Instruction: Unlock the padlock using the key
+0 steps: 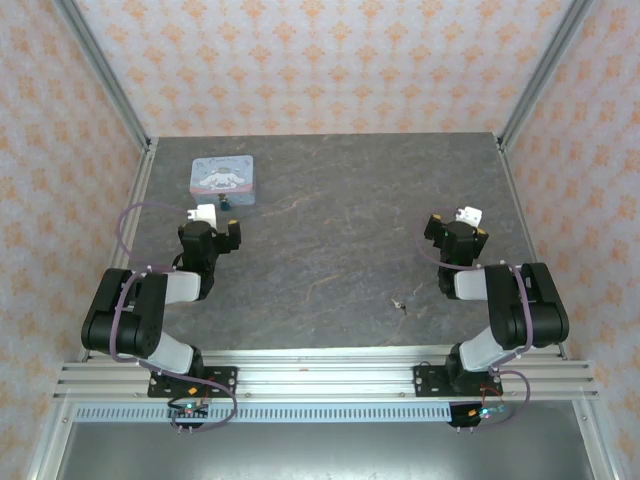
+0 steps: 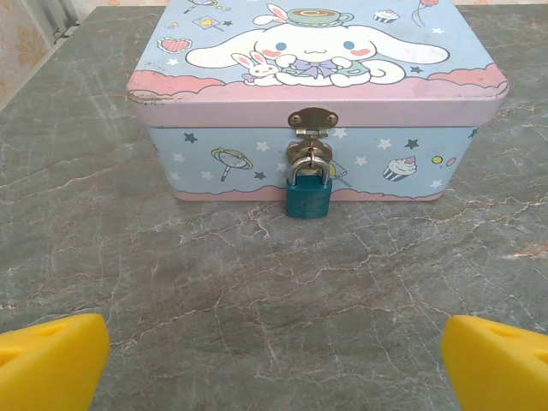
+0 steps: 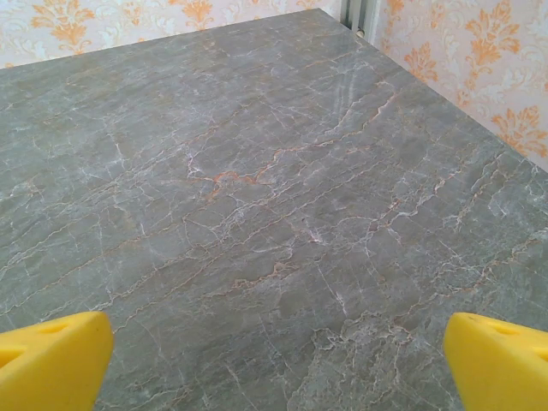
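Hanging padlock locks closed tin; key well apart on table.

Teal padlock hanging upright, locked, tiny silvery key lying well apart

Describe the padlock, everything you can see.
The padlock is small, with a teal-blue metal-looking body and a thin silvery shackle. The shackle looks closed and passes through the brass-coloured hasp on the front of the tin. It hangs upright against the tin's front wall, its base at or just above the table; which, I cannot tell. Its keyhole is hidden. The open left gripper is apart from it.
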### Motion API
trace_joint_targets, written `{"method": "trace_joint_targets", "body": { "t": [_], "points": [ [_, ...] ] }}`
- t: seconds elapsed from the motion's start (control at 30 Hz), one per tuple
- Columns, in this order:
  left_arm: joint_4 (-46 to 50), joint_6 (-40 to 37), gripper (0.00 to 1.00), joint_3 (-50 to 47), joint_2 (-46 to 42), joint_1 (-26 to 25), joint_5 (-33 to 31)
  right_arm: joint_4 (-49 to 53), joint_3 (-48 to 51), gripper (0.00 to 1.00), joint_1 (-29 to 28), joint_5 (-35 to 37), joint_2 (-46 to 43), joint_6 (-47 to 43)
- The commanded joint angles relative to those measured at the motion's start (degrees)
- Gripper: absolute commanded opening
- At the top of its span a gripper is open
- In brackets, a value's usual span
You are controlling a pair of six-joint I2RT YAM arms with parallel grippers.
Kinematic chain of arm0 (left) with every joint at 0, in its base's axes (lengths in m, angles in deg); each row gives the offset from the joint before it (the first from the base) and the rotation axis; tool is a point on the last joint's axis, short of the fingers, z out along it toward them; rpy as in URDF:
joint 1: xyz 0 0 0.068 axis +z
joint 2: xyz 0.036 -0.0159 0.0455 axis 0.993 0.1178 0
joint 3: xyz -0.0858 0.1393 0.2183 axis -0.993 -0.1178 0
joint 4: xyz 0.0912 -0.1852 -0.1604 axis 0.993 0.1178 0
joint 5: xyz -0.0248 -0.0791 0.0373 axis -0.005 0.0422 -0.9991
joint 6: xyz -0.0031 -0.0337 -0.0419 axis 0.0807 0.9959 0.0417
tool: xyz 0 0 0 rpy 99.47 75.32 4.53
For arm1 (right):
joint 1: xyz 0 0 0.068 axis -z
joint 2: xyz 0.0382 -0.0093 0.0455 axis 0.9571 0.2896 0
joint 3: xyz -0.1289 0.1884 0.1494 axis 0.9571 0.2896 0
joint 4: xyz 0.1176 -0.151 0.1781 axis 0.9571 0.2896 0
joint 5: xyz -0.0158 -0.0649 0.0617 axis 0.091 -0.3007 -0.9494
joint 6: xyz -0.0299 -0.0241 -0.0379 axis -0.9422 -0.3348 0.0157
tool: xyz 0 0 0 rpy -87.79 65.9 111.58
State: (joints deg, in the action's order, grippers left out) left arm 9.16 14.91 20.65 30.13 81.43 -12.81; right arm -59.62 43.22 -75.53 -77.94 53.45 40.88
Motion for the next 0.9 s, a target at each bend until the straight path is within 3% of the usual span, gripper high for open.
{"method": "trace_joint_targets", "body": {
  "t": [0.0,0.67,0.73,0.87],
  "points": [
    [-0.89,-0.72,1.0,1.32,-0.06,0.55,0.42,-1.05,0.09,0.99,-0.22,1.18,-0.61,0.88],
    [-1.03,-0.76,1.0,1.31,-0.17,0.47,0.4,-1.33,0.23,0.99,-0.17,1.22,-0.78,0.91],
    [6.72,-0.57,1.0,4.42,-2.35,0.4,0.17,-1.49,1.19,0.99,-0.19,2.72,-3.33,1.39],
    [21.95,0.24,1.0,12.44,-7.02,0.49,-0.92,7.63,1.72,0.99,-0.18,8.2,-15.21,3.67]
  ]
}}
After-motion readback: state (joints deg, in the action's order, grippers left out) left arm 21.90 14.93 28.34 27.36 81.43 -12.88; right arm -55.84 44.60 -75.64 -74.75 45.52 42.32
